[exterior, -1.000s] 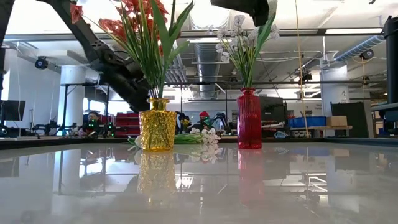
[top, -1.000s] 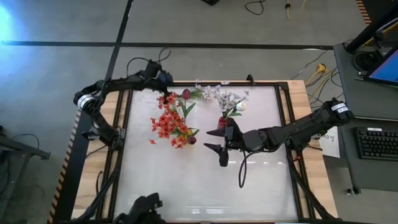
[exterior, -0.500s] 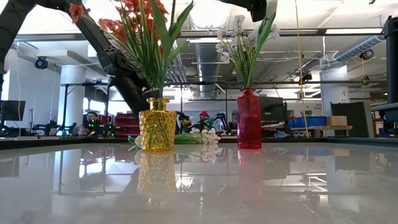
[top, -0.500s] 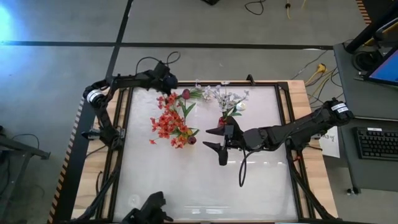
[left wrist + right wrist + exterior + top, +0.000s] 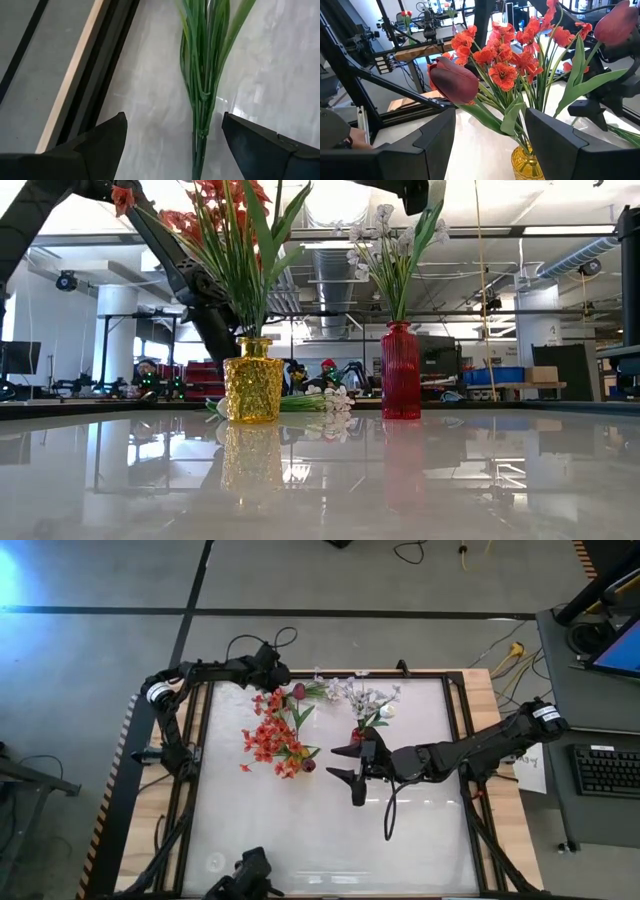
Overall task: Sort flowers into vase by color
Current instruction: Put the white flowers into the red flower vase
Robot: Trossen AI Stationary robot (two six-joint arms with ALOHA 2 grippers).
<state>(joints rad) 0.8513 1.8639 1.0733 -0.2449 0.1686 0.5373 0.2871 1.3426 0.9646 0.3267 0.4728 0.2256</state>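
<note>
A yellow vase (image 5: 292, 754) (image 5: 252, 380) holds red-orange sprays and dark red tulips (image 5: 453, 80). To its right, a red vase (image 5: 401, 370) holds white flowers (image 5: 365, 700). One white-blossomed flower (image 5: 335, 398) lies flat on the table behind the yellow vase, by the far edge. My left gripper (image 5: 272, 668) (image 5: 173, 120) slants down over this flower's green stems (image 5: 202, 75), open, one finger on each side and neither touching. My right gripper (image 5: 338, 764) (image 5: 490, 112) hangs open and level in mid-table, facing the yellow vase's flowers.
The table's dark frame and wooden rim (image 5: 75, 75) run close beside my left gripper at the far left corner. The white tabletop (image 5: 320, 830) stretches toward the near edge. A desk with a keyboard (image 5: 608, 770) stands off the table's right side.
My left gripper has sunk and tipped more steeply down over the lying flower's stems. It has stayed open.
</note>
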